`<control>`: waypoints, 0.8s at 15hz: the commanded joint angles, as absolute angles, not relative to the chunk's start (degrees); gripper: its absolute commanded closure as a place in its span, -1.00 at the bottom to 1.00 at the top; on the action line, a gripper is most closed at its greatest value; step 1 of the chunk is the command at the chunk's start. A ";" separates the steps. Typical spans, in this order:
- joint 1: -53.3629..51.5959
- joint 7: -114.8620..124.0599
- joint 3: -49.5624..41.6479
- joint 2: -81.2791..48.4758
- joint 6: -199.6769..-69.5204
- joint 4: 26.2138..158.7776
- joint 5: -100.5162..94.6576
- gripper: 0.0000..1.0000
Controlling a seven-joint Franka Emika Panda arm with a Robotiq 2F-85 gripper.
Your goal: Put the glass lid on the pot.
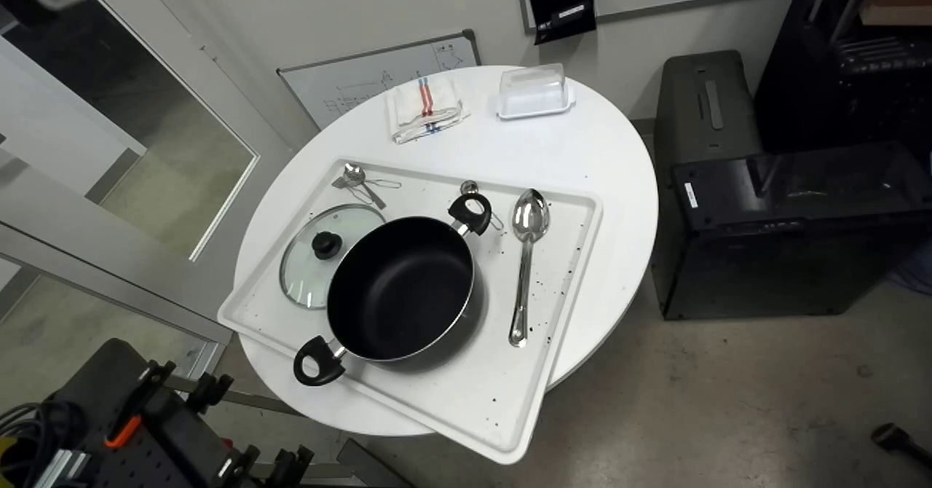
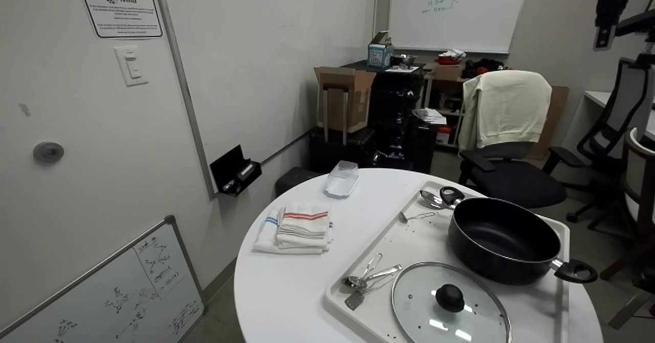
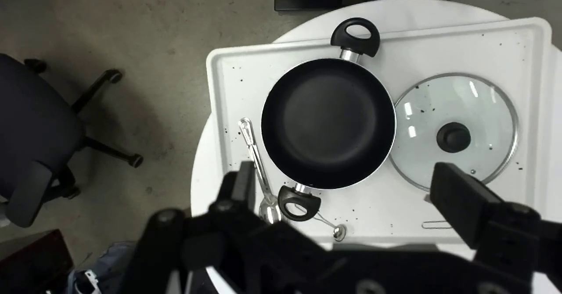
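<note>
The glass lid (image 1: 309, 278) is a clear disc with a metal rim and black knob. It lies flat on the tray, knob up, beside the pot; it also shows in an exterior view (image 2: 419, 307) and the wrist view (image 3: 454, 129). The black pot (image 1: 404, 291) stands upright and empty with two loop handles, also seen in an exterior view (image 2: 504, 240) and the wrist view (image 3: 329, 123). My gripper (image 3: 347, 186) is open and empty, high above the tray, its fingers spread wide. Part of it shows at the top right of an exterior view (image 2: 605, 36).
The white tray (image 1: 451, 400) sits on a round white table (image 1: 619, 160). A solid spoon (image 1: 530, 218) and several small utensils (image 1: 354, 175) lie on the tray. Folded towels (image 1: 426, 105) and a clear-lidded butter dish (image 1: 535, 93) stand at the table's far edge.
</note>
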State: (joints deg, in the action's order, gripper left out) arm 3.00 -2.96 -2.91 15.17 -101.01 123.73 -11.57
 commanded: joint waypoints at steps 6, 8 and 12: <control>-1.23 -7.84 -0.49 10.62 -118.05 136.18 -10.83 -1.00; -1.93 -7.53 0.50 7.74 -123.63 138.80 -11.62 -1.00; -3.10 -6.95 2.37 0.25 -134.86 141.61 -12.73 -1.00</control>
